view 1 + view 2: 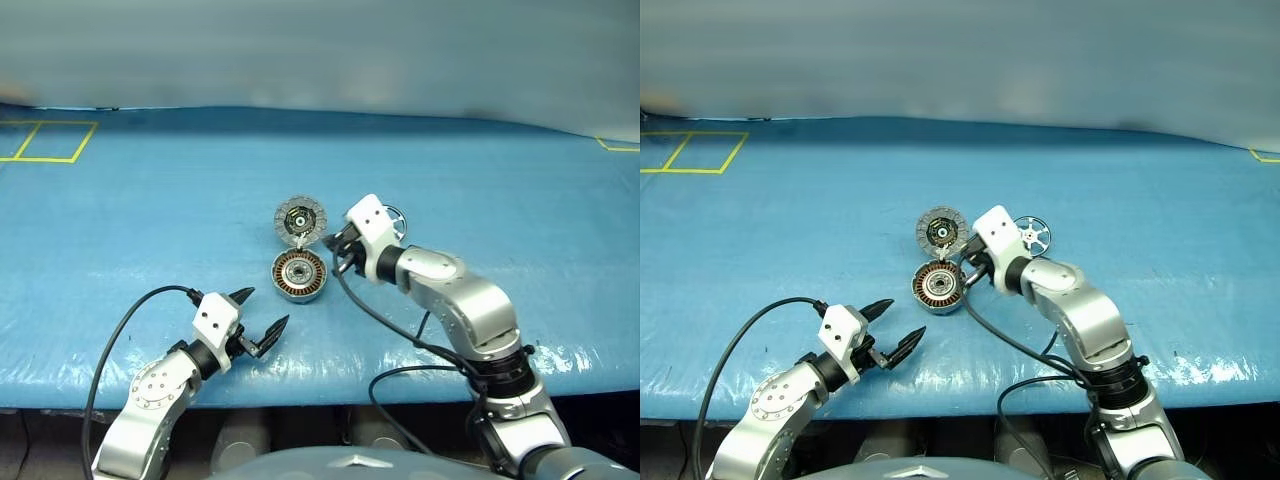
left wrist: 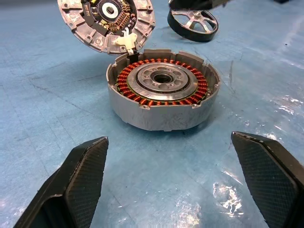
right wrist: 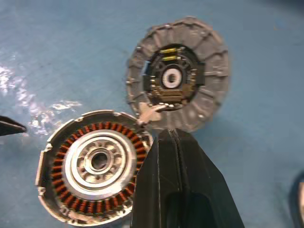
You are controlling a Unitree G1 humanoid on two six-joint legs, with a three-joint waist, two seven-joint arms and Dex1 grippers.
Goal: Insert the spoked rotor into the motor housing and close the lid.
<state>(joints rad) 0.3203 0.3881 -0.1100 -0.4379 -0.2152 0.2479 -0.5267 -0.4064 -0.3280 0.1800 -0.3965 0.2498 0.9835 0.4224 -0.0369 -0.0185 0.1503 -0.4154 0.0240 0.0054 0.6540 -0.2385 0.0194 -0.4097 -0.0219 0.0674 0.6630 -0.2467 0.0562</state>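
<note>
The motor housing (image 1: 298,275) sits on the blue table with its copper windings and silver hub facing up. Its lid (image 1: 300,217) lies open just behind it, joined at the rim, its segmented inner face with the dark centre showing. The spoked rotor (image 1: 1033,236) lies flat on the table to the right of the lid, just behind my right wrist. My right gripper (image 3: 173,137) is shut on nothing and hangs over the housing's right edge, near the hinge. My left gripper (image 1: 262,310) stands open in front of the housing (image 2: 163,92), apart from it, with nothing between its fingers (image 2: 78,185).
The table is covered in a blue sheet (image 1: 150,230), and its front edge runs just under my arms. Yellow tape squares (image 1: 45,140) mark the far left corner. Black cables (image 1: 130,330) trail off both wrists.
</note>
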